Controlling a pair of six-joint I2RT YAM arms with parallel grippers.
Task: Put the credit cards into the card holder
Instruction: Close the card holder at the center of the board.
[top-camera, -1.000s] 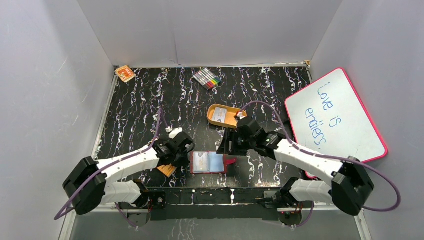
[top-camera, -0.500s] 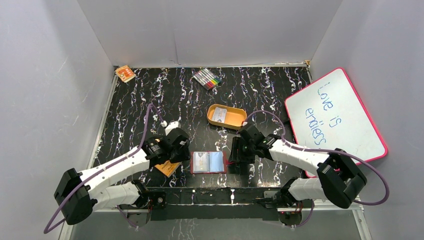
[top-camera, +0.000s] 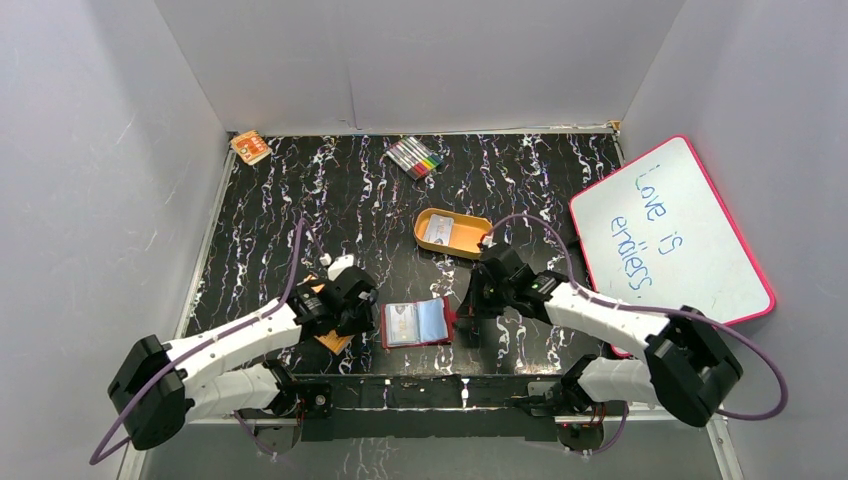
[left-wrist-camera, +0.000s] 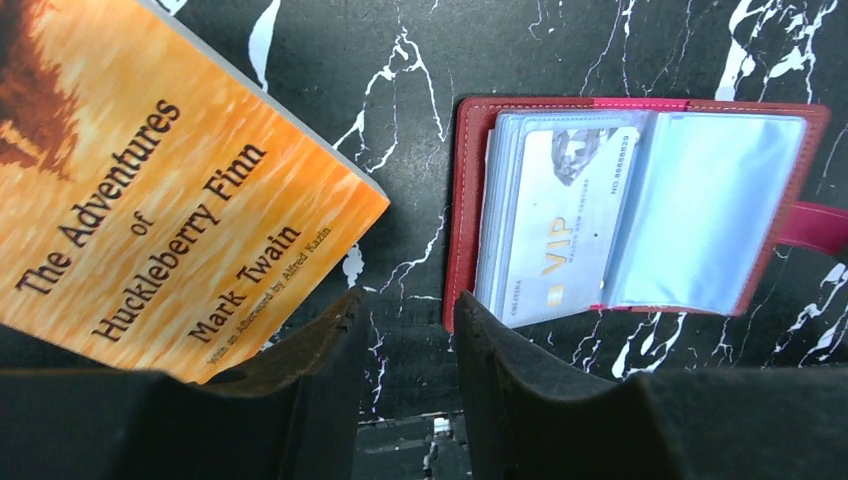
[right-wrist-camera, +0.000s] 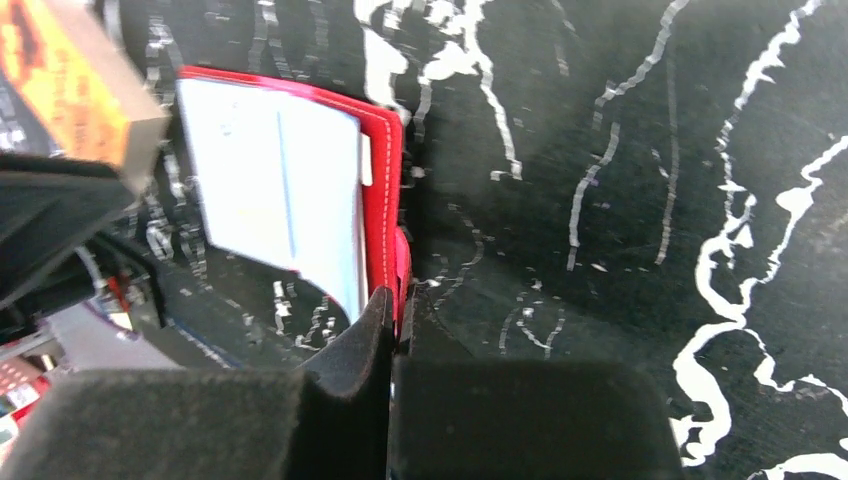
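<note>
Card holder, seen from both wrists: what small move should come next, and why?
Probably lower the left gripper onto the left cover of the card holder to pin it. The right gripper is shut on its right edge, the left jaws stand apart, empty, just off the left edge, and one clear pocket looks empty while a card lies in the orange tin.
</note>
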